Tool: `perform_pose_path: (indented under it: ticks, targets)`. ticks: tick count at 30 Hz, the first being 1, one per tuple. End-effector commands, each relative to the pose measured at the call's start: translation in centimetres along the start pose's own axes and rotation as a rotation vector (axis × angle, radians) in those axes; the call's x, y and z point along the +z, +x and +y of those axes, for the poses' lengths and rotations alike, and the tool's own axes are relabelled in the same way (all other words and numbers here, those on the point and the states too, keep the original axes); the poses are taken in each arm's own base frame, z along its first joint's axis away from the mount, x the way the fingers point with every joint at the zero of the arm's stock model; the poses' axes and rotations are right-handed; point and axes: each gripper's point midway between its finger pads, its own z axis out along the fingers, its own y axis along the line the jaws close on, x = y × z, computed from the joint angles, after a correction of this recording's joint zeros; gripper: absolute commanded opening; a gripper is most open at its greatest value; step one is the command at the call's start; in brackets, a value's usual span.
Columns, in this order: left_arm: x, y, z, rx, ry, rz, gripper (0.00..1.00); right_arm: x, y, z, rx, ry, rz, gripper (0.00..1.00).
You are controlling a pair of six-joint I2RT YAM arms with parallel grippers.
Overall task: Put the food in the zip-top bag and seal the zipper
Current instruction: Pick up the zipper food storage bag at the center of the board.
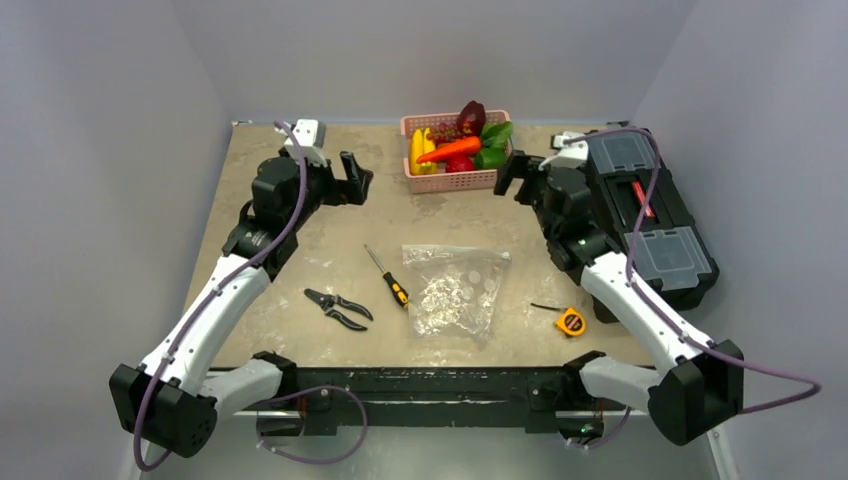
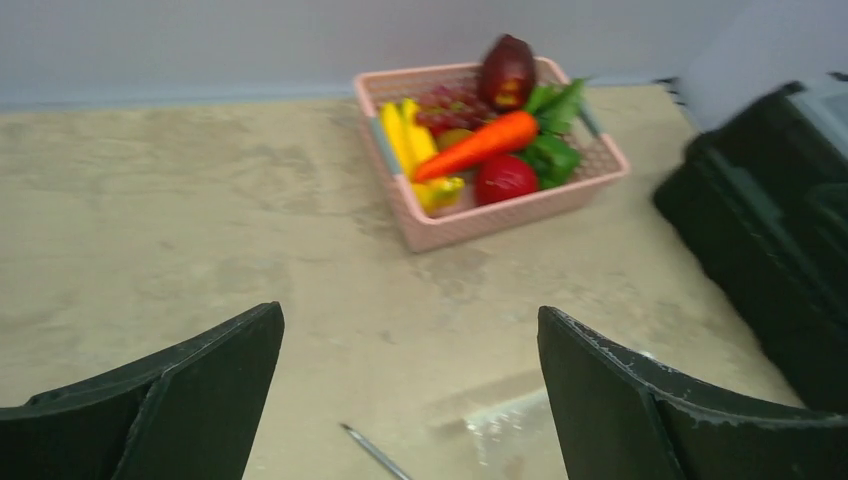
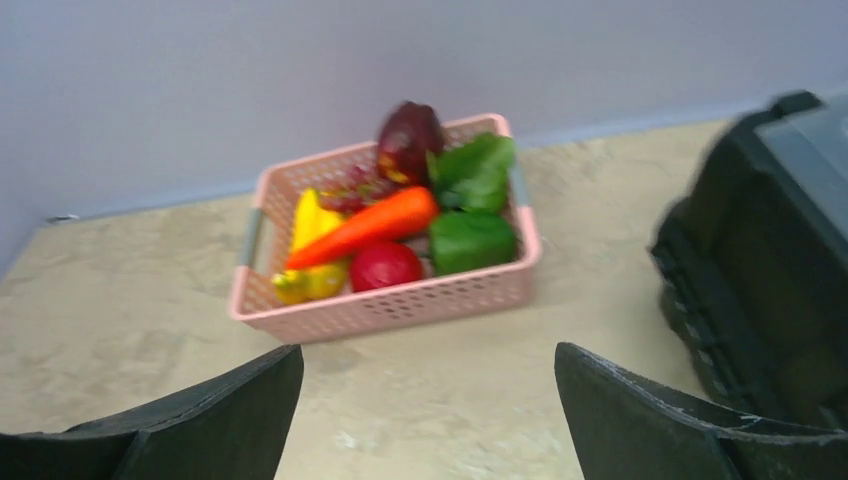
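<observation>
The food lies piled in a pink basket at the table's far middle: an orange carrot, yellow bananas, green peppers, a red piece and a dark purple piece. The carrot shows in both wrist views. The zip-top bag, clear with white dots, lies flat in the middle of the table; I cannot make out its zipper. My left gripper hovers open left of the basket. My right gripper hovers open just right of it. Both hold nothing.
A screwdriver and pliers lie left of the bag. A yellow tape measure sits to its right. A large black toolbox fills the right side of the table. Grey walls enclose the table on three sides.
</observation>
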Motion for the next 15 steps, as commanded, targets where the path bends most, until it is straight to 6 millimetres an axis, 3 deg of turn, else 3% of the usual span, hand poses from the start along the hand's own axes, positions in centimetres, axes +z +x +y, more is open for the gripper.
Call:
perform_pose_path:
  ticks: [1,7,12,15]
  targets:
    - [-0.1,1.5,-5.2,-0.187,0.174,0.146,0.97,0.4,1.4,3.7,0.012,-0.007,0.083,0.99]
    - [0.1,2.4,-6.0,-0.223,0.195,0.193,0.97,1.1,6.2,7.4,-0.026,-0.100,0.270,0.99]
    - [0.7,3.7,-6.8,-0.279,0.204,0.281,0.97,0.0,7.9,10.0,0.038,-0.256,0.325,0.99]
    - [1.4,5.2,-7.1,-0.312,0.201,0.356,0.97,-1.2,10.2,11.0,0.056,-0.340,0.407,0.99]
